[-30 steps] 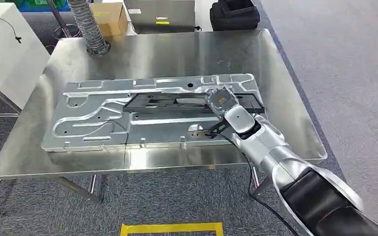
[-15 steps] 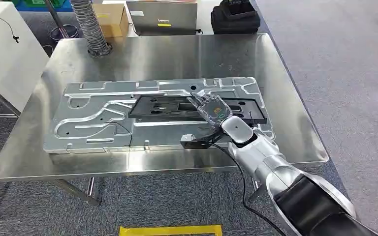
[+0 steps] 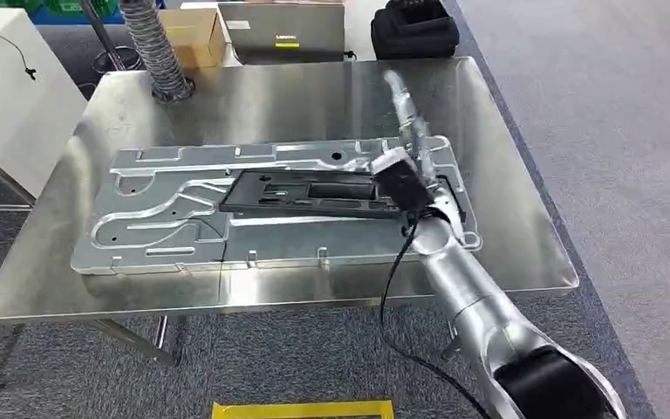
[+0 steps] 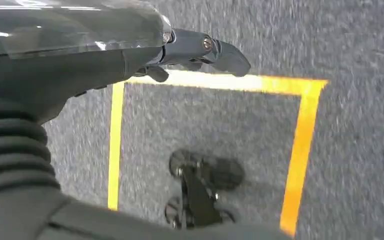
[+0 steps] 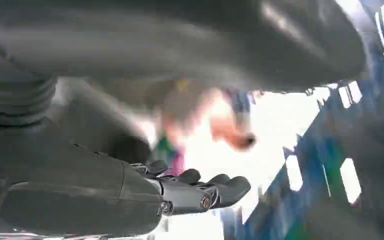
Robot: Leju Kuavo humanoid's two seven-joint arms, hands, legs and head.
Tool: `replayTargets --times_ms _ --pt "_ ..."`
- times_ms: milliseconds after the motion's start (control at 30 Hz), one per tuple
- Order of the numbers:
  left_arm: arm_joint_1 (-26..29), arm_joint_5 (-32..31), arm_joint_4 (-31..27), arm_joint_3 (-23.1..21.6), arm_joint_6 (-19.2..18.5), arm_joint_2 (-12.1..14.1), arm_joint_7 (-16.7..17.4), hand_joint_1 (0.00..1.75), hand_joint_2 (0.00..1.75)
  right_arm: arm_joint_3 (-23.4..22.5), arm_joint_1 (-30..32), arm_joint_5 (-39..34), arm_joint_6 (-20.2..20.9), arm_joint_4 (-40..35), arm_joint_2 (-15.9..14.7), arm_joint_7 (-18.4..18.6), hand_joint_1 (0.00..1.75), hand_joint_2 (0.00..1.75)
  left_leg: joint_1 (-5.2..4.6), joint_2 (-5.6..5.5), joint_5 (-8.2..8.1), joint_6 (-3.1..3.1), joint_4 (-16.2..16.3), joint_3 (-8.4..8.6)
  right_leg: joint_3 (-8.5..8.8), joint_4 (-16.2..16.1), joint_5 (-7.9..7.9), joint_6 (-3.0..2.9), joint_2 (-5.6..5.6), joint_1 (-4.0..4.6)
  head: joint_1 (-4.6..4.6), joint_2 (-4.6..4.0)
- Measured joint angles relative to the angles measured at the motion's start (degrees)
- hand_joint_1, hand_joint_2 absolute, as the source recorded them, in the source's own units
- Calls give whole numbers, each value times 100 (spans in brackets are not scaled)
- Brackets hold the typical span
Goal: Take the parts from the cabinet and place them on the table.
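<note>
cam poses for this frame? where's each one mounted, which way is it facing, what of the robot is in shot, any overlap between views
Head view: high on the body, looking forward and down at the steel table, the silver panel and the black part lying on it; right arm raised over them.
Left wrist view: behind the left hand, facing the grey carpet and yellow floor tape; dark robot parts show.
Right wrist view: behind the right hand, blurred, facing bright background.
Shared: yellow tape, head and left wrist views.

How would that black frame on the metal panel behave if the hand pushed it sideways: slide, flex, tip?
The black frame lies flat on the smooth, shiny metal panel, so it would probably slide rather than tip. It is long and thin with open cutouts, so likely light, perhaps flexing if lifted by one end. The panel's raised ribs might catch its edge.
</note>
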Motion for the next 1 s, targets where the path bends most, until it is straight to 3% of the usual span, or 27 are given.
replayTargets --times_ms 33,100,133,167,200,267,300,333,433,500,533,600,633,667,700,733,800,833,933,967,1000 --pt "11 0 0 69 -11 -4 -28 0 0 -212 141 357 -654 -571 -100 19 0 0 1 0 -224 -14 330 -126 7 -3 -6 -28 -22 -2 0 0" --pt "53 0 0 210 -41 -4 -48 0 0 -695 574 960 -1305 -1688 -210 68 0 0 18 1 -670 -45 1277 -526 26 -3 -22 -49 -28 11 -2 0" --pt "73 0 0 280 -44 -9 -59 0 0 -942 783 1073 -1368 -2190 -253 72 0 0 19 2 -779 -52 1631 -688 33 -2 -31 -51 -28 14 -2 0" --pt "88 0 0 349 -39 -20 -81 0 0 -1189 1007 1151 -1396 -2624 -288 29 0 0 24 2 -741 -55 1723 -739 46 -2 -39 -46 -26 16 0 0" --pt "100 0 0 414 -33 -28 -105 0 0 -1469 1260 1169 -1409 -3042 -310 -53 0 0 27 2 -581 -44 1521 -643 65 -1 -55 -30 -24 16 -2 0" --pt "128 0 0 545 9 -46 -177 0 0 -2026 1684 1288 -1416 -3772 -323 -283 0 0 29 2 -63 -3 495 -113 128 3 -91 7 -12 15 -2 0" --pt "135 0 0 597 22 -48 -205 0 0 -2256 1853 1348 -1416 -4051 -323 -368 0 0 28 -1 65 30 9 123 148 6 -111 33 -7 15 0 0" --pt "131 0 0 639 22 -52 -214 0 0 -2444 1968 1369 -1414 -4276 -323 -406 0 0 -6 -6 -24 48 -112 189 132 32 -125 68 5 58 0 0" --pt "134 0 0 733 22 -66 -234 0 0 -2793 2230 1481 -1412 -4730 -323 -474 0 0 -28 -10 -20 131 -95 176 121 2 -93 171 31 29 0 0" --pt "116 0 0 774 -22 -90 -234 0 0 -2990 2381 1680 -1412 -4914 -321 -437 0 0 8 8 46 225 -186 220 128 70 -168 247 30 2 0 0" --pt "104 -2 0 785 -70 -94 -236 0 0 -3147 2533 1768 -1412 -5003 -341 -345 0 0 7 11 70 264 -192 220 24 310 -361 270 29 5 0 0" --pt "106 -2 0 785 -155 -101 -242 0 0 -3601 3146 1785 -1414 -5112 -408 -286 0 0 5 -26 86 290 -191 201 -354 1210 -871 313 30 -7 0 0" --pt "127 0 0 785 -194 -103 -245 0 0 -3870 3501 1713 -1414 -5123 -406 -399 0 0 4 -61 87 291 -184 181 -541 1621 -1045 325 30 -8 0 0" --pt "157 0 0 783 -203 -105 -245 0 0 -4118 3749 1667 -1414 -5123 -395 -473 0 0 -3 -71 88 292 -171 161 -625 1784 -1066 329 30 -11 0 0" --pt "177 0 0 783 -205 -111 -245 0 0 -4298 3901 1621 -1414 -5134 -389 -516 0 0 -9 -66 90 290 -152 142 -564 1651 -946 325 29 -10 0 0" --pt "178 0 0 783 -205 -116 -245 0 0 -4428 4009 1617 -1414 -5161 -389 -540 0 0 -18 -42 89 287 -136 129 -371 1276 -736 313 27 -7 0 0" --pt "141 0 0 776 -216 -122 -247 0 0 -4647 4313 1638 -1414 -5213 -367 -564 0 0 -21 -24 85 271 -112 125 258 170 -293 272 13 -7 0 0" --pt "129 0 0 770 -242 -122 -249 0 0 -4772 4486 1684 -1414 -5206 -319 -564 0 0 -48 -27 88 235 -102 122 320 26 -306 236 13 31 0 0" --pt "138 0 0 765 -301 -129 -231 0 0 -5241 4817 1947 -1414 -5031 -100 -523 0 0 -35 -33 143 133 -127 120 282 19 -219 135 22 66 0 0" --pt "143 0 0 765 -304 -131 -218 0 0 -5398 4917 1964 -1414 -4955 -39 -540 0 0 -45 -42 173 90 -141 112 267 -12 -176 86 15 51 0 0" --pt "141 0 0 765 -304 -135 -214 0 0 -5518 4976 1971 -1414 -4912 20 -551 0 0 -42 -31 94 67 -76 92 246 -57 -115 34 -14 -2 0 0"
